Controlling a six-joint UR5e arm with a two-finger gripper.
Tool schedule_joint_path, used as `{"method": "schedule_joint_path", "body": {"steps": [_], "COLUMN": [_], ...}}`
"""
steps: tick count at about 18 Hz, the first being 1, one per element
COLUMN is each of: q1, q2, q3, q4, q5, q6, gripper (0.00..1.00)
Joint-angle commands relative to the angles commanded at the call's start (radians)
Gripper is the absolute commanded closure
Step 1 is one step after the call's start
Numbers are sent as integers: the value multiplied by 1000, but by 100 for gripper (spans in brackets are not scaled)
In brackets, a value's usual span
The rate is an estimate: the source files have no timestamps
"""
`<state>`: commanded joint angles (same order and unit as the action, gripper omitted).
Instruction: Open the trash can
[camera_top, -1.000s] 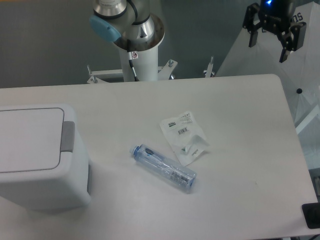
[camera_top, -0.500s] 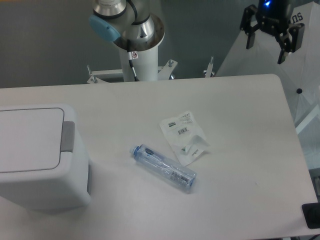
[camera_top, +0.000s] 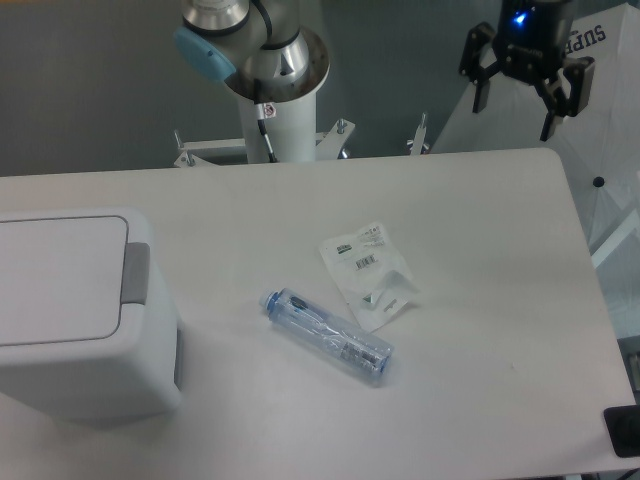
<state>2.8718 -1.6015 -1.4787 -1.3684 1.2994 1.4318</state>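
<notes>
Leftward is where the gripper (camera_top: 513, 105) has gone since a second ago: it hung past the table's far right corner then, and now sits further in along the far edge, above and behind it, touching nothing. Its two dark fingers (camera_top: 479, 88) stand spread wide with open air between them, and a blue light glows on the body above them. Nothing else on the table has shifted.

The trash can (camera_top: 85, 315) stands at the table's left edge, partly cut off by the left border of the view, with its near face close to the near edge. Its flat white lid (camera_top: 58, 278) lies closed and level, and the grey tab (camera_top: 135, 285) runs along the lid's right side, facing the middle of the table (camera_top: 500, 240).

A clear blue-tinted bottle (camera_top: 327, 337) lies on its side near the centre, cap end pointing toward the trash can, well apart from it. A small clear plastic bag (camera_top: 368, 274) with a printed label lies flat just beyond the bottle, its near corner close to or touching the bottle's right end. Bare tabletop stretches between the bottle and the bin, along the whole far edge, and across the right half to the rounded far right corner. The arm's base column (camera_top: 280, 95) rises behind the far edge, left of centre.
</notes>
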Motion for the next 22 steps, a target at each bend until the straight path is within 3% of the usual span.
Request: {"method": "schedule_joint_path", "body": {"steps": [7,12,17,22], "q1": [-152,-252,-336,-402], "q2": [-14,-15,-37,-63], "q3": [0,2,-3,8], "q4": [94,95,97,176], "q5": [-2,-2,0,-3], "q6": [-459,-648,-746,-864], "gripper": [0,0,0,0]}}
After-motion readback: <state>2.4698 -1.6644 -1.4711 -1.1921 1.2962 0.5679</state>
